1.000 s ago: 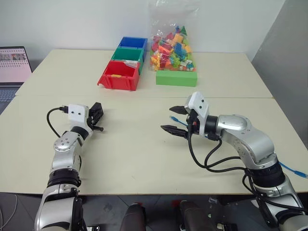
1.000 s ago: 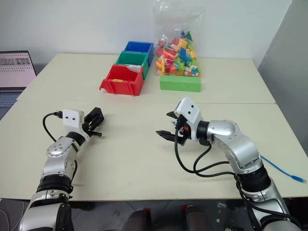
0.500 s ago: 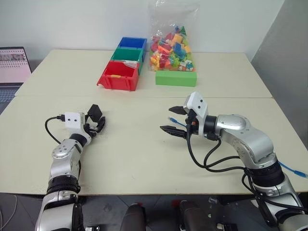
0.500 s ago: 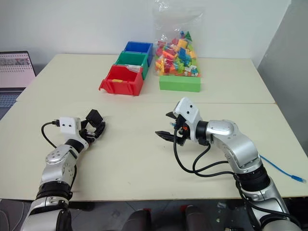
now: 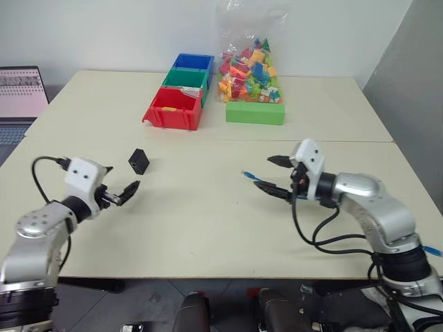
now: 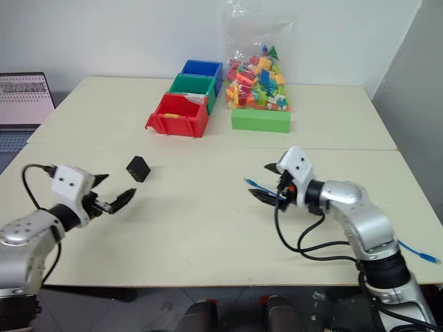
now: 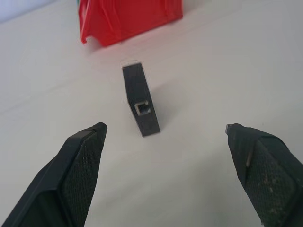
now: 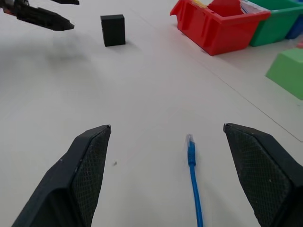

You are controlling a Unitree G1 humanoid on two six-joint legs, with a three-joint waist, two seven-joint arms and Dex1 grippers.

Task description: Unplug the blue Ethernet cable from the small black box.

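Since a second ago our left gripper (image 5: 122, 193) has let go of the small black box (image 5: 138, 161) and pulled back toward us, and our right gripper (image 5: 275, 175) has drawn off to the right, away from the box. Both hands now stand spread wide with nothing between their fingers.

Taking the box as our mark: the left gripper hangs just on the near side of it, apart from it. The box stands alone on the pale table (image 5: 208, 228), a small matte-black block resting on edge, with a square port (image 7: 142, 107) showing empty in its narrow face.

The blue Ethernet cable (image 8: 193, 189) lies well to the right of the box, unplugged. It is a thin bright-blue cord with a small plug end (image 5: 245, 173) pointing toward the box, running back under the right gripper.

Beyond the box sit the red bin (image 5: 171, 109), then the green bin (image 5: 184, 78) and blue bin (image 5: 192, 61), with a green block (image 5: 255, 113) and a bag of coloured bricks (image 5: 250, 66) to their right.
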